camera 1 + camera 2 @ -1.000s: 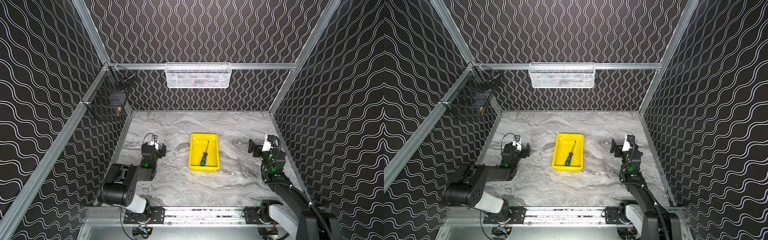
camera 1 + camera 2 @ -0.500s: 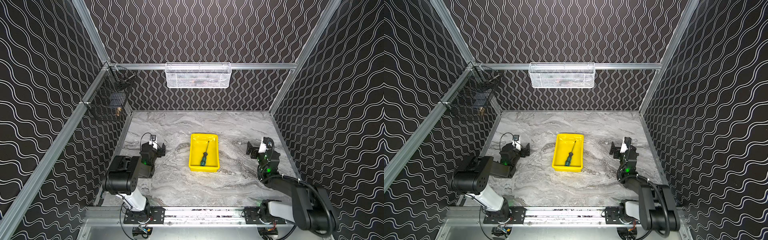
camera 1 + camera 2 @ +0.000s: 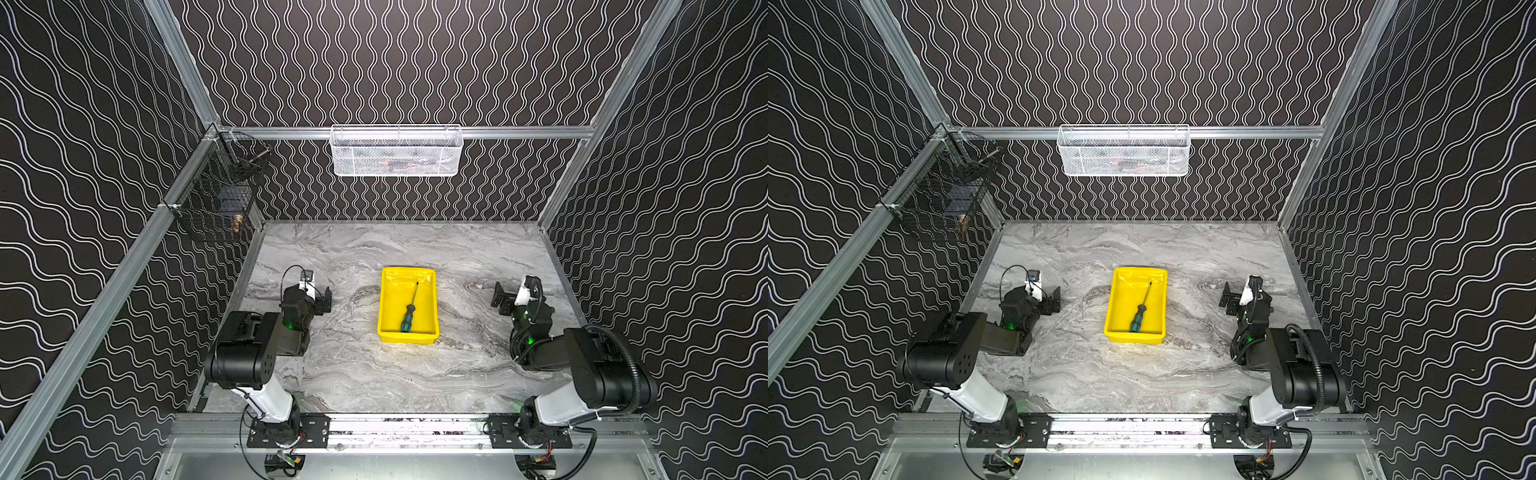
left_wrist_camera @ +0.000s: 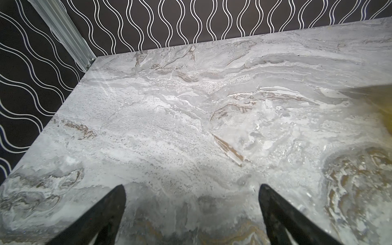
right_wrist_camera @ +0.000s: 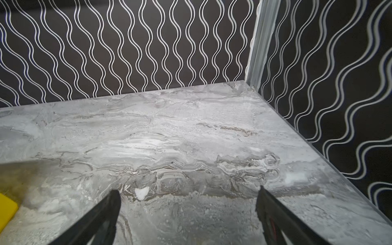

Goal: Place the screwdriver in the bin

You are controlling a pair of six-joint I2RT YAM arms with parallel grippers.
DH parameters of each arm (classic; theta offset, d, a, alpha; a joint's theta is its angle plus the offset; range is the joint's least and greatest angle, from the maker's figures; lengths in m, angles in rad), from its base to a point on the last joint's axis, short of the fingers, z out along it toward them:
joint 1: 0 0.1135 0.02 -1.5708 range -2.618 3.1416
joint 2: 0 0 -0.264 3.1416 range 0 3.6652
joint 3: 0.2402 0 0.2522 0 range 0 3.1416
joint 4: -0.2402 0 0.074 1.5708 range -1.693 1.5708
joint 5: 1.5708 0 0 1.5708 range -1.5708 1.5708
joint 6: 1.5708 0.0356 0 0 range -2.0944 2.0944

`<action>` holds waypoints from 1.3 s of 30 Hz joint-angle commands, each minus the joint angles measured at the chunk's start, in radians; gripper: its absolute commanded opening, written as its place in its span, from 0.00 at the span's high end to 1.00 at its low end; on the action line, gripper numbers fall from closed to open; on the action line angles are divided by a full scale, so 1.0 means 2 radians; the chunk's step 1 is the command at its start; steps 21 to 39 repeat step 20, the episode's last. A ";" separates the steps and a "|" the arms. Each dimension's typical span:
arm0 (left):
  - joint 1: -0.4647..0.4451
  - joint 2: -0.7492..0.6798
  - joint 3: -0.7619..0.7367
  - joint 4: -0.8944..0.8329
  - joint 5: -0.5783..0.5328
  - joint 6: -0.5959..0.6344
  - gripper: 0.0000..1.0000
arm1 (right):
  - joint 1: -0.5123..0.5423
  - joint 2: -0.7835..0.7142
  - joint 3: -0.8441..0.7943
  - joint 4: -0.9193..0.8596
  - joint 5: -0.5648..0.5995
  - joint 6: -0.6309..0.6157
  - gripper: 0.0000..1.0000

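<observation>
The screwdriver (image 3: 408,309) (image 3: 1139,311), green-and-black handle toward the front and thin shaft pointing back, lies inside the yellow bin (image 3: 388,299) (image 3: 1116,301) at the middle of the marble table in both top views. My left gripper (image 3: 323,300) (image 3: 1054,300) rests low at the left, well apart from the bin. In the left wrist view the left gripper (image 4: 192,191) stands open over bare marble. My right gripper (image 3: 502,300) (image 3: 1228,300) sits low at the right, also open (image 5: 187,194). A corner of the bin (image 5: 6,209) shows in the right wrist view.
A white mesh basket (image 3: 397,151) hangs on the back wall. A black wire basket (image 3: 216,199) hangs on the left wall. Patterned walls close in the marble table (image 3: 395,374) on three sides; a metal rail (image 3: 407,428) runs along the front.
The right arm has folded down, its gripper coming lower, while the left gripper has barely moved. The screwdriver and the bin have not moved.
</observation>
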 commanded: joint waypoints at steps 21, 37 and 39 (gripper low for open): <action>0.001 0.000 0.001 0.009 0.002 0.002 0.01 | -0.006 0.002 0.003 0.005 -0.010 0.007 0.01; 0.001 0.000 0.001 0.009 0.002 0.002 0.01 | -0.006 0.002 0.003 0.005 -0.010 0.007 0.01; 0.001 0.000 0.001 0.009 0.002 0.002 0.01 | -0.006 0.002 0.003 0.005 -0.010 0.007 0.01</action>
